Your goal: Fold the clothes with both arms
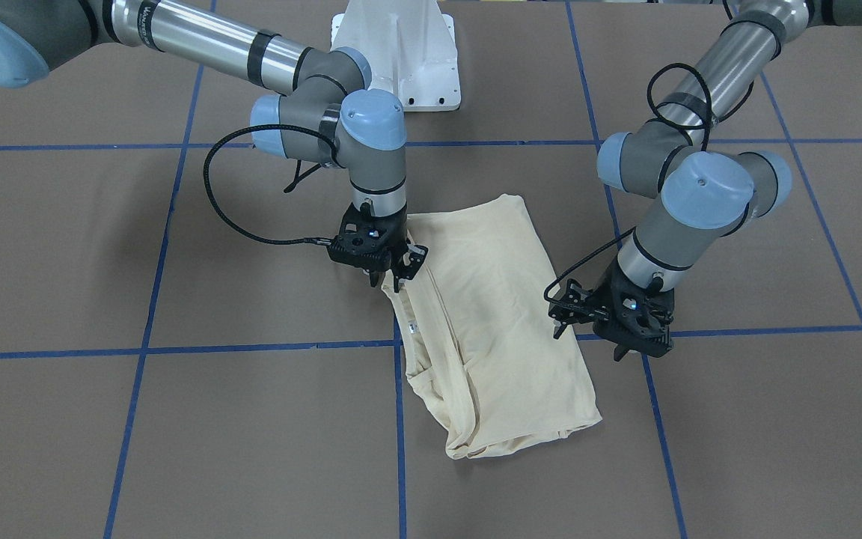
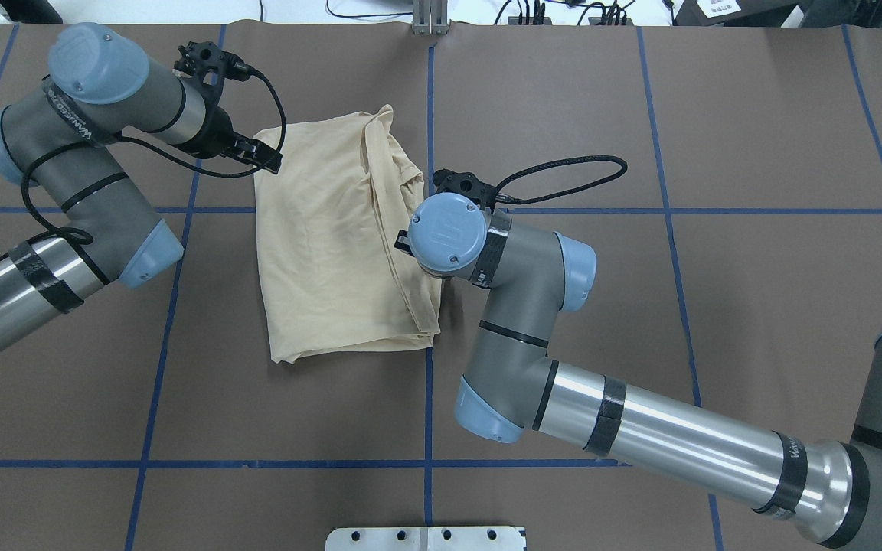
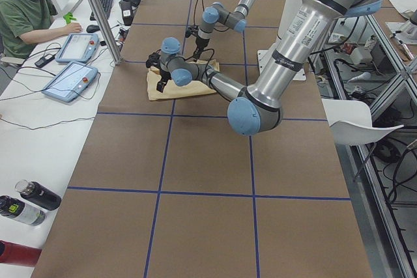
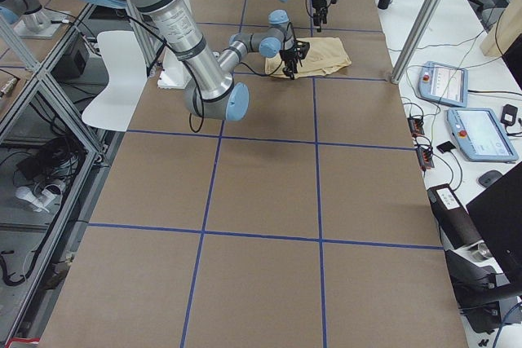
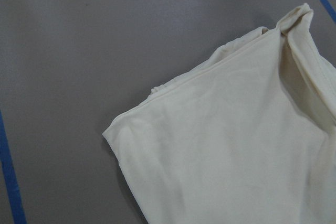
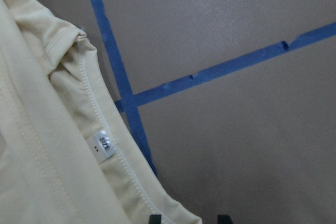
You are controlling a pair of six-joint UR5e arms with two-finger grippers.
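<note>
The pale cream-yellow T-shirt (image 1: 498, 299) lies as a long folded panel on the brown table (image 1: 176, 419). Its collar edge touches the blue tape crossing (image 6: 128, 100) and the rest of it spreads to the robot's left of that crossing. The right gripper (image 1: 393, 275) stands over the collar hem just on the robot's side of the crossing. Its fingertips (image 6: 155, 217) are spread, one over the cloth and one over bare table, and they pinch nothing. The white neck label (image 6: 103, 143) sits right beside the crossing. The left gripper (image 1: 625, 340) hangs well to the left of the crossing, off the panel's opposite long edge. Its pincer is spread. The step looks like taking the collar edge with the right gripper alone. To do that well, the right gripper should drop straight down so the hem and every layer under it sit between the pads before closing, because the collar is bunched there and a shallow bite would lift only the top ply. The left gripper can stay clear of the cloth corner its wrist camera shows. The right gripper should then move evenly, so the thin fabric does not skew.
</note>
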